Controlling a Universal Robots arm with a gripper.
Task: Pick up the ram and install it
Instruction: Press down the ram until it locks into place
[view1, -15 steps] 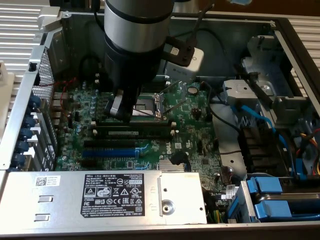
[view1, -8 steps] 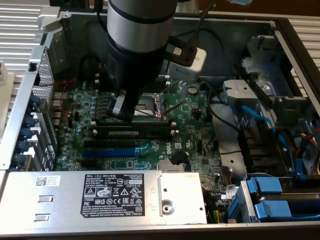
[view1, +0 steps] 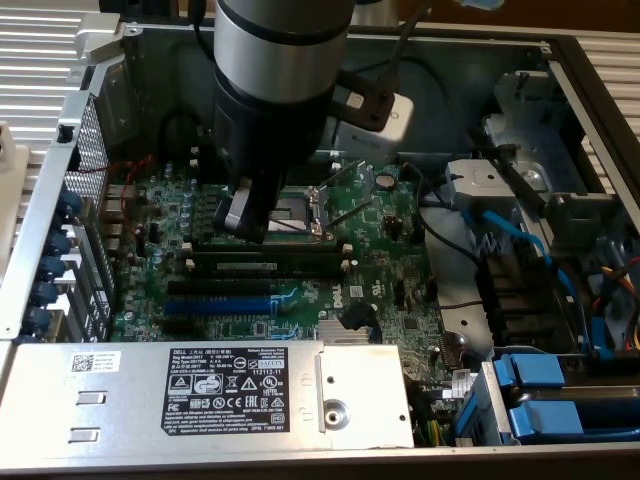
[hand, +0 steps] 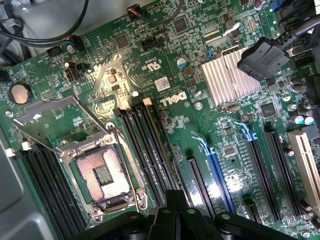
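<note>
Gripper over the motherboard's memory slots

In the exterior view, the gripper (view1: 245, 218) hangs at centre frame beside the open CPU socket (view1: 298, 208). It is shut and holds nothing. The ram (view1: 268, 267) lies just below it in frame. Its long axis runs left to right, parallel to the blue slot (view1: 215, 303).

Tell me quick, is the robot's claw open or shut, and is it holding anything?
Gripper: shut, holding nothing; it hangs over the motherboard beside the open processor socket, close above the ram.
</note>
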